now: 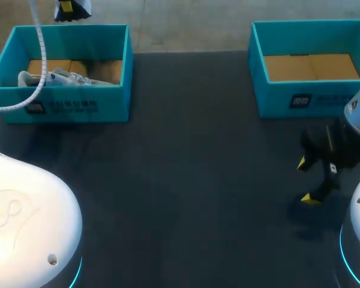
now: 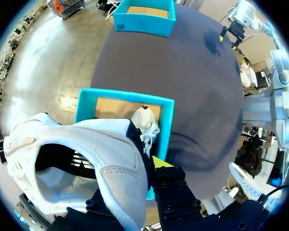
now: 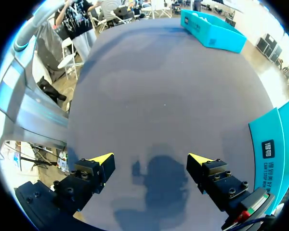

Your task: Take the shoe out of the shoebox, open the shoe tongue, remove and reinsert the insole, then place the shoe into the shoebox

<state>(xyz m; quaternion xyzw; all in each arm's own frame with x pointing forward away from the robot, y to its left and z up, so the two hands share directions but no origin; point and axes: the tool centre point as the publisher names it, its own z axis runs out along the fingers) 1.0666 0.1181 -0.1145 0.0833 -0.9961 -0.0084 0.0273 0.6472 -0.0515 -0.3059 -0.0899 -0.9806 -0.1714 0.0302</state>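
Your left gripper point(image 2: 145, 174) grasps the white shoe point(image 2: 86, 144) above the shoebox point(image 2: 166, 126) at the worktop's point(image 1: 186, 168) far left corner. Your right gripper point(image 3: 151, 159) hangs released near the right edge.

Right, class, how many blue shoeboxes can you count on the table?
2. The left shoebox sits at the table's far left corner, with a white shoe inside. The right shoebox sits at the far right corner, showing only its cardboard floor. None seems hidden.

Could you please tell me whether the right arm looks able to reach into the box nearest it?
Probably yes: the right gripper is open and empty above bare table just in front of that box, whose top is open, with nothing between them.
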